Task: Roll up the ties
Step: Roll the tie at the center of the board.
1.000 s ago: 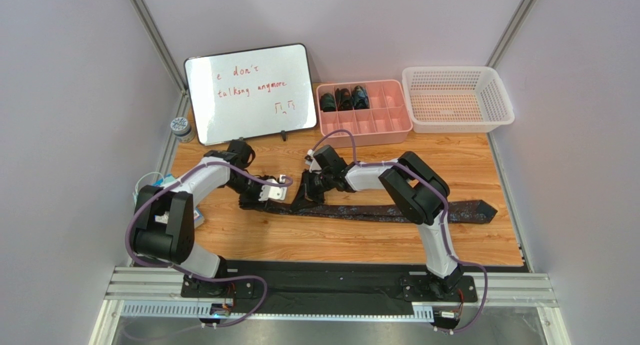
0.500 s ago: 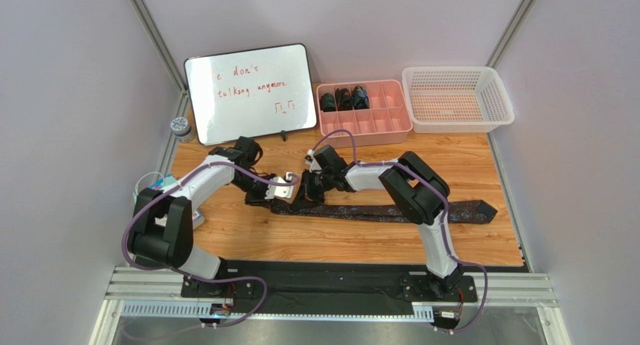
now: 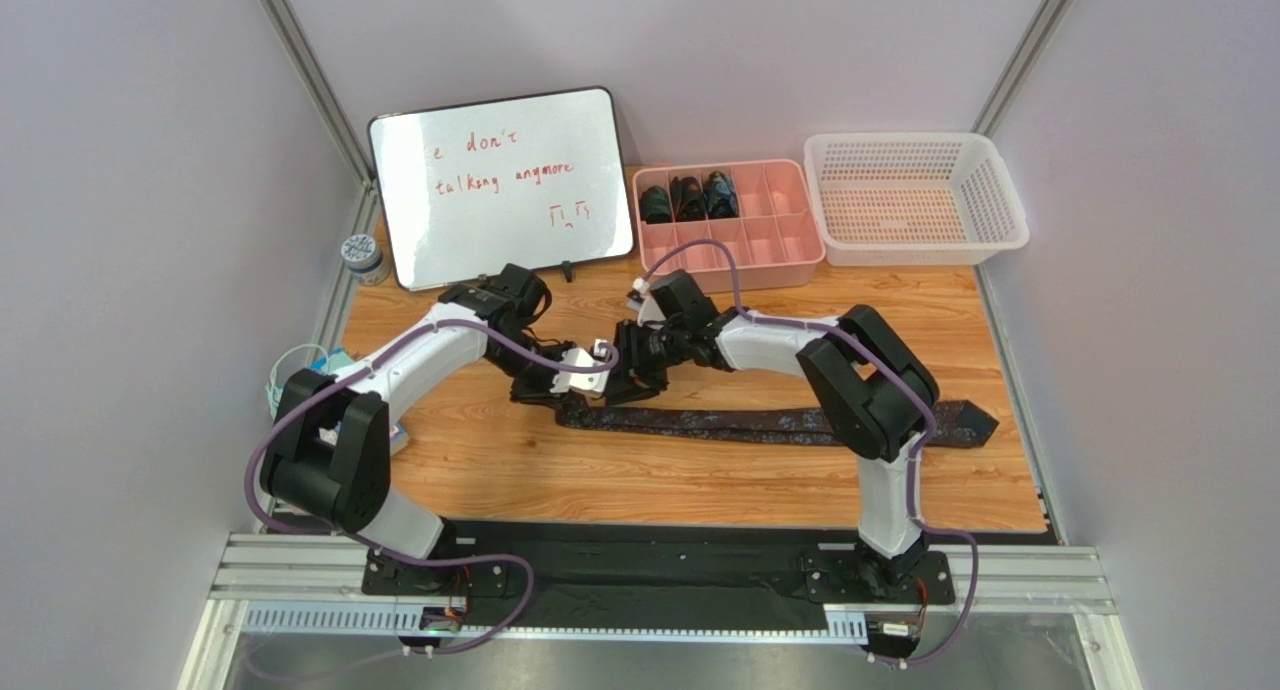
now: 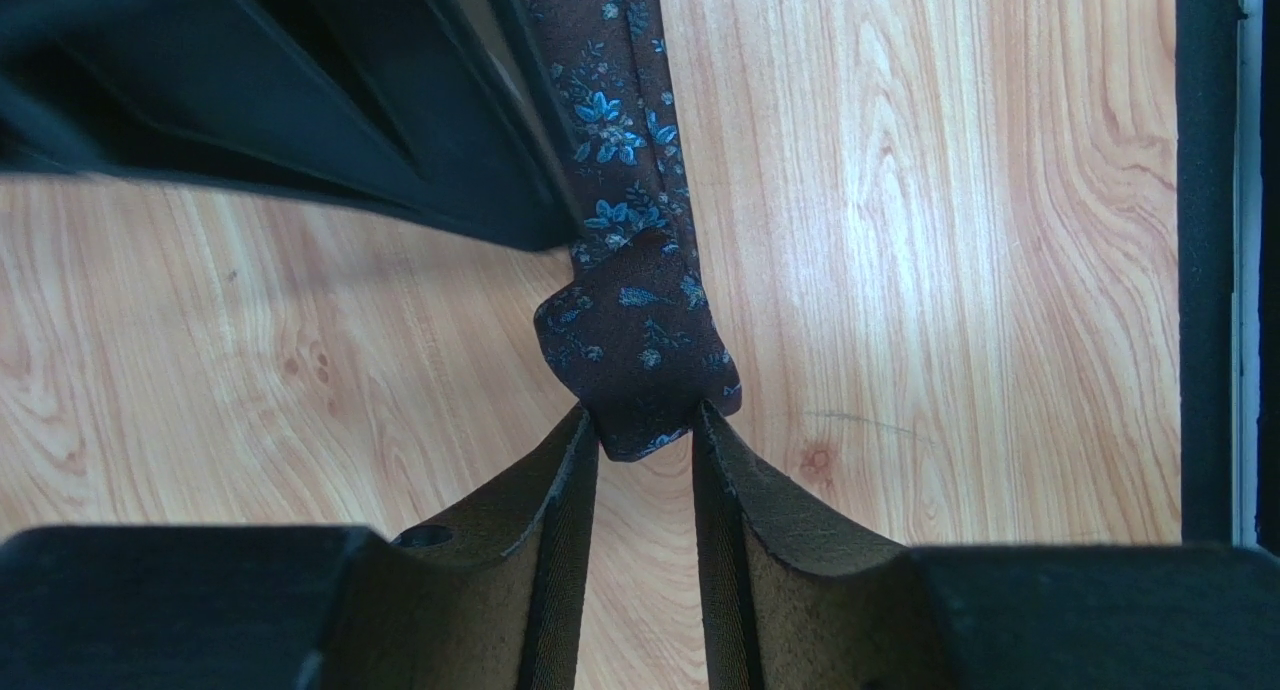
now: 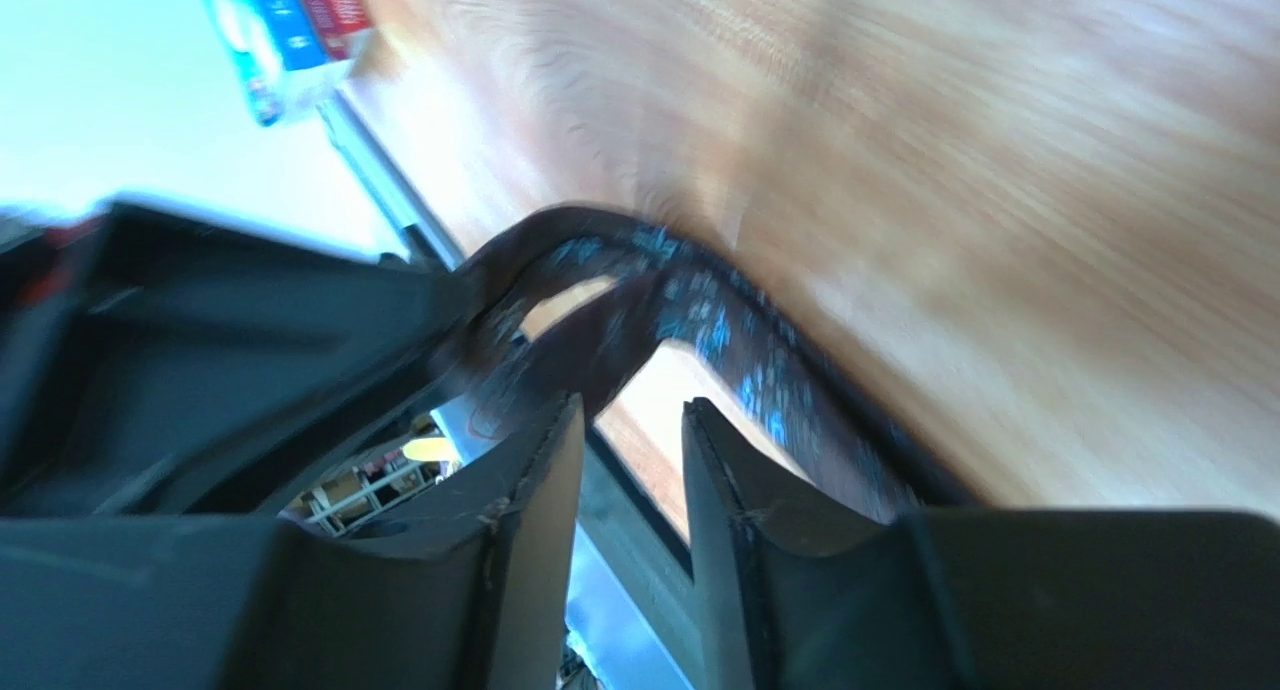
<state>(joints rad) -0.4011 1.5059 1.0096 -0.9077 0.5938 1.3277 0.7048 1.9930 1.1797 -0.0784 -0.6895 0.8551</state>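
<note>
**Desk:** Where is the tie, and which arm has it?

**Photographer:** The unrolled tie point(image 3: 781, 423) lies flat across the middle of the overhead frame. Its long axis runs left to right on the wooden table point(image 3: 977, 330), with the wide end at far right. The narrow end sits at centre frame, where the left gripper point(image 3: 598, 365) and right gripper point(image 3: 634, 363) meet almost nose to nose. The left one is closing on the folded tip, and the strip runs straight away from its fingers point(image 4: 564, 480) toward the top of the left wrist picture.

**Desk:** And the right?

**Photographer:** Its wrist picture is blurred. A loop of fabric arches just past its fingertips, which stand slightly apart. They pinch nothing.

**Desk:** What does the overhead view add?

**Photographer:** It shows the whole length left to wind, probably rightward along that axis. It also shows three rolled ties point(image 3: 687, 198) in the pink tray point(image 3: 766, 248) at upper centre. Only the left wrist view shows the grip closing.
</note>
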